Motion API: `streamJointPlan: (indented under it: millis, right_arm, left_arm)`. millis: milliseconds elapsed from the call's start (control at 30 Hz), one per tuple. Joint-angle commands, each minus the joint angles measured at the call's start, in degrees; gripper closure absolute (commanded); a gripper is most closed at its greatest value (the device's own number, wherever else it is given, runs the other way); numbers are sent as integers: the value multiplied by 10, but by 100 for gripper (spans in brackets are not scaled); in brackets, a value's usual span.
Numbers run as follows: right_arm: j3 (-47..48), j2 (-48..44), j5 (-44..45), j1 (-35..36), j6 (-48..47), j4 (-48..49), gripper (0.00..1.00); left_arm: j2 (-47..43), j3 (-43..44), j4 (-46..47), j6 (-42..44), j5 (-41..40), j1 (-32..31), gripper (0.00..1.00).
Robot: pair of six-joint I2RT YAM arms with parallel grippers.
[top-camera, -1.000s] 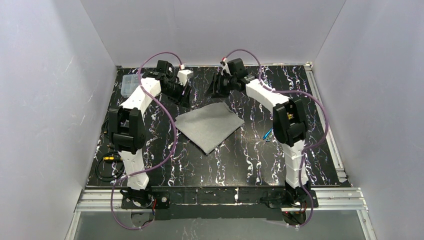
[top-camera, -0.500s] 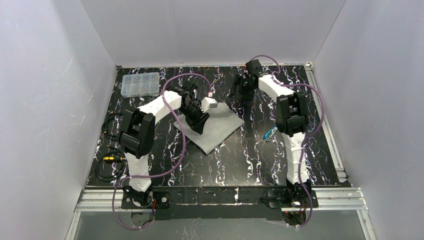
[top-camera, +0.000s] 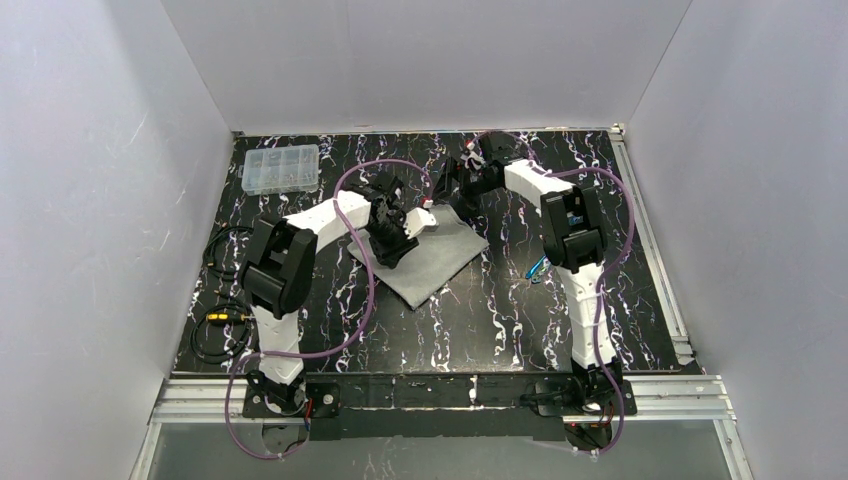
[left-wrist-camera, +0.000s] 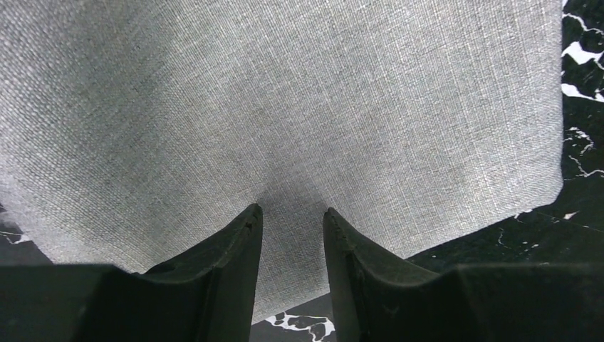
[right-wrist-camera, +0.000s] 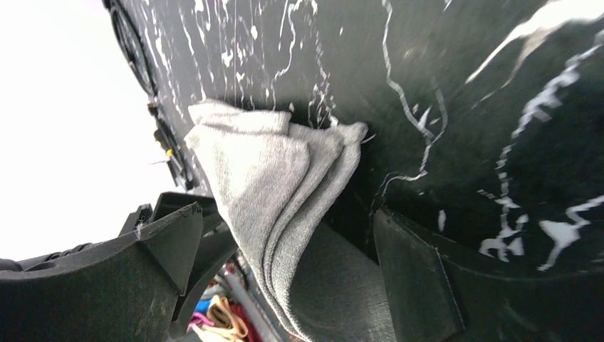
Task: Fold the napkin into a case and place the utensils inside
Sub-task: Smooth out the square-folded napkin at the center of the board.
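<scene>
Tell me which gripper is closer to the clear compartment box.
Left. The left gripper is on the napkin, right of the clear compartment box and toward the arms; the right gripper is farther right, at the napkin's far corner.

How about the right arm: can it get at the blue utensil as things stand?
Probably yes. The blue utensil lies bare on the table beside the right arm, nothing over it. The right end effector stands open at the napkin's far corner and would have to pull back.

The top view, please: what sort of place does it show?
Probably a robot test cell: a left arm and right arm bolted to a black marbled table, enclosed by plain white walls.
</scene>
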Motion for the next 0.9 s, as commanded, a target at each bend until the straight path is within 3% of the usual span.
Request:
streamJointPlan:
  millis: [0,200,600,867]
  right_arm:
    - [-49,10,4,13,-14,-58,1]
    - [-34,39,-28,33,18,-27,1]
    - [-12,63,-142,35,266,393,1]
    - [11,78,-150,20,324,525,1]
  left_arm:
    - [-1,-1,4,20,-19,-6,65]
    - [8,-2,10,34,-27,-10,67]
    - [16,-3,6,54,-34,-17,68]
    - [20,1,-2,61,-33,-19,70]
